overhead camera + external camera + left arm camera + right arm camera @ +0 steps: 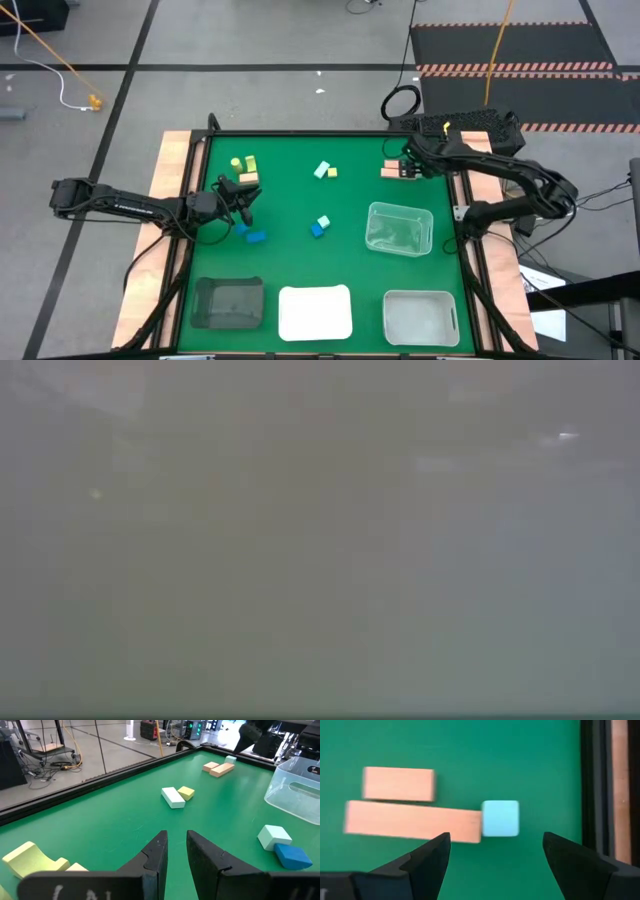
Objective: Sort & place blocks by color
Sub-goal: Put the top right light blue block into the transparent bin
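On the green felt counter (300,200), three plastic trays are sitting along the near side. The right hand (495,857) is hovering with fingers wide over two tan-pink wooden bars (412,820) lying parallel, long axes crosswise, one mint-teal cube (500,818) touching the longer bar's end. The left hand (175,855), fingers narrow, is waiting near two blue blocks (256,237).

Low view wholly fogged, nothing legible.

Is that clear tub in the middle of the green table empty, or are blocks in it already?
Empty, as far as the high view shows: the clear tub shows only green table through its bottom, no coloured blocks.
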Robot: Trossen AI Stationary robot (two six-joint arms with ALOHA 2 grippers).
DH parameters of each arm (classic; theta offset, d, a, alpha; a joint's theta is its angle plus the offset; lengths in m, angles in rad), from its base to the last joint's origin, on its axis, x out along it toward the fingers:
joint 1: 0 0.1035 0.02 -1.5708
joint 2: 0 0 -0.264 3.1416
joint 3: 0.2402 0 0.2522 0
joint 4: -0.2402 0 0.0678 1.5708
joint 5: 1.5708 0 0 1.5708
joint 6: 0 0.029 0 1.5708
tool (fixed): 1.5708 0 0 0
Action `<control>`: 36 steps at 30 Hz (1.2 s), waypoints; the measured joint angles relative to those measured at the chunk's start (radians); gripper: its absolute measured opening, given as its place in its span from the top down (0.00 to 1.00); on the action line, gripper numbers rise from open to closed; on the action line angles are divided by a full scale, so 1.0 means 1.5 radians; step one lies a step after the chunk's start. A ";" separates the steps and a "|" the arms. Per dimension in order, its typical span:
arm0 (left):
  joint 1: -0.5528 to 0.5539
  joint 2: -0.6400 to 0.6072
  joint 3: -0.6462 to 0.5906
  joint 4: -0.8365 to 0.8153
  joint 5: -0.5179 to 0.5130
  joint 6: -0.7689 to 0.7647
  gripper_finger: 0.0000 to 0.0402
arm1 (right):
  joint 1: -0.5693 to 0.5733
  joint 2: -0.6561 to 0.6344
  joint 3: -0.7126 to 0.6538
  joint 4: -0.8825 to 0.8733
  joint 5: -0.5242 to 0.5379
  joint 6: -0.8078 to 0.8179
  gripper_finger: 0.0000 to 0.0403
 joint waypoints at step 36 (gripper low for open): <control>0.000 0.000 0.000 0.000 0.000 0.000 0.82 | -0.066 0.061 -0.031 0.093 -0.090 0.010 0.71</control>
